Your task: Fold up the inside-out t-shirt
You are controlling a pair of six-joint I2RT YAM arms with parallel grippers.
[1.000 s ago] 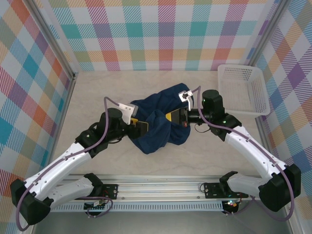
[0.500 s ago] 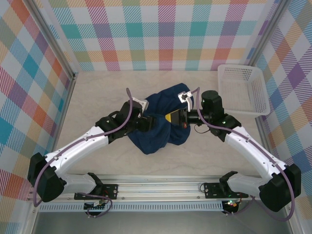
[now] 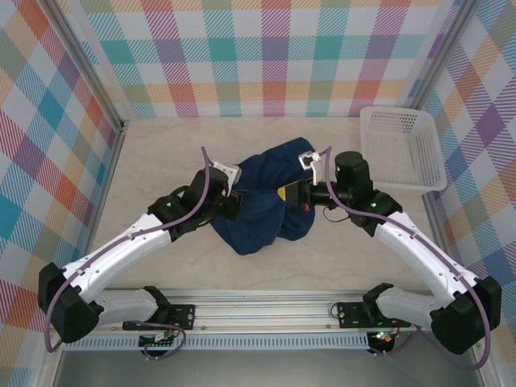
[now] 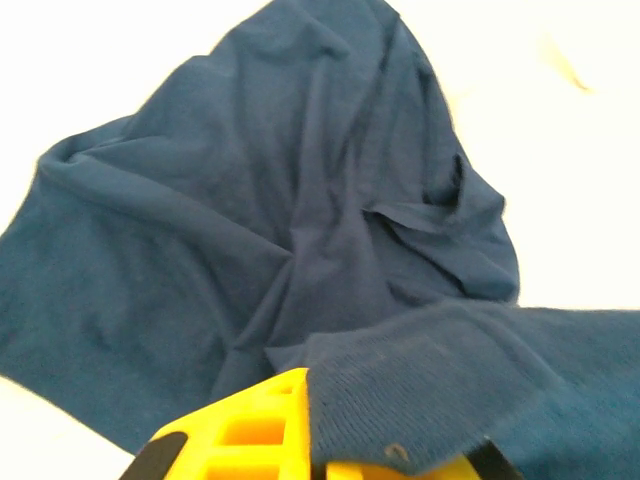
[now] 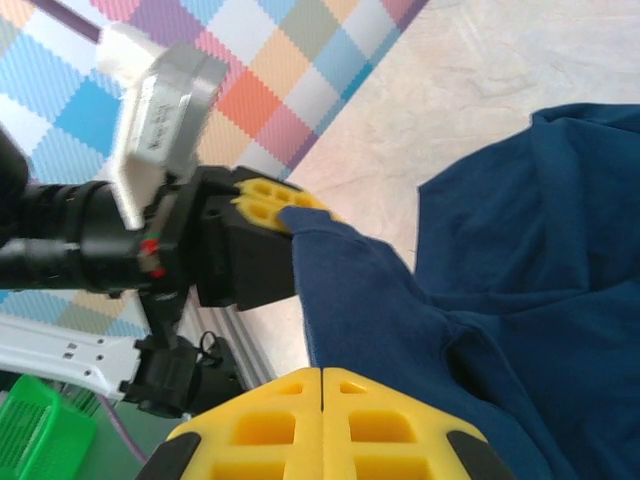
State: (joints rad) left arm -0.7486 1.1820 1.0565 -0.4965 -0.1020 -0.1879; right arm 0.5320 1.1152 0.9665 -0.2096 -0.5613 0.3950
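Between the yellow fingers (image 4: 250, 430) of the left jaws, at the bottom edge of the left wrist view: a ribbed hem of the shirt (image 3: 266, 214), pinched, jaws narrow on the cloth. Beyond that pinch, toward upper left of frame, the rest of the bundle, slack and creased on the counter (image 3: 161, 153). Right jaws pressed flat together at the bottom of the right wrist view; cannot tell of any cloth caught between them, though touching the shirt at lower right.

From above: shirt heaped mid-frame, long axis slanting from upper right to lower left. Left jaws at its left edge, right jaws at its right edge a little higher, facing each other across the heap, neither clearly nearer. Probably calls for a pull apart along the left-right line to spread the cloth before any fold; with the right grip uncertain, risk of dragging the whole heap leftward.

Left arm (image 3: 129, 246) reaching from lower left up to the right; right arm (image 3: 411, 246) from lower right up to the left, wrist level, pointing left. Basket (image 3: 403, 153) well apart at upper right.
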